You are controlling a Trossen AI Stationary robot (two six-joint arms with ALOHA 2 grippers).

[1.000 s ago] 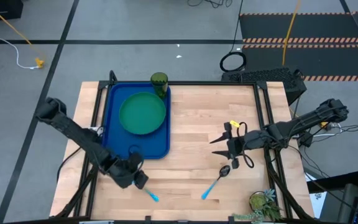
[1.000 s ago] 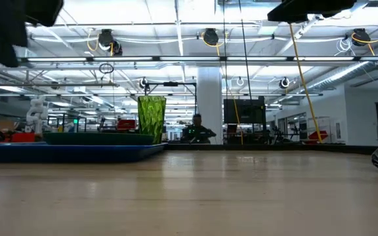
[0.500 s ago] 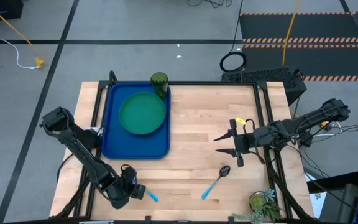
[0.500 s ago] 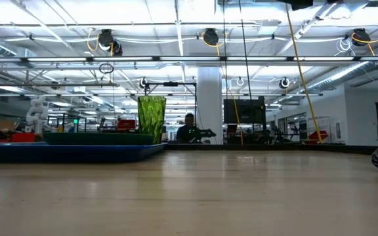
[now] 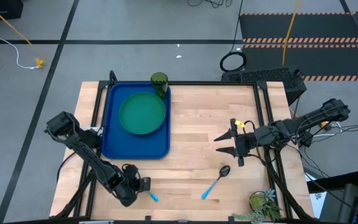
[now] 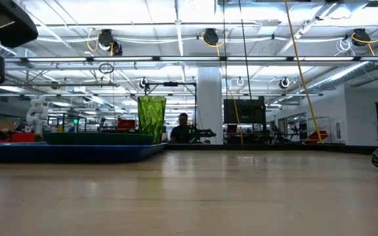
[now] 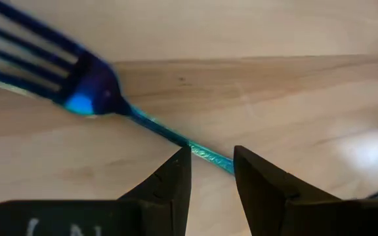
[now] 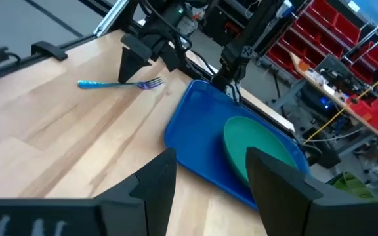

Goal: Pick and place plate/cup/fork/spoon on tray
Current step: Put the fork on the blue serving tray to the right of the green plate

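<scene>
Pale wood desk carries everything, with the tray as the landmark at its far left part. Plate and cup already sit on the tray, so cutlery is what remains. Fork lies on bare wood just off the tray's near edge; the left tool hangs low over its handle, fingers spread narrowly astride it, probably lined up to pinch. Spoon lies well right of the tray, and the right tool hovers near it, spread and empty.
</scene>
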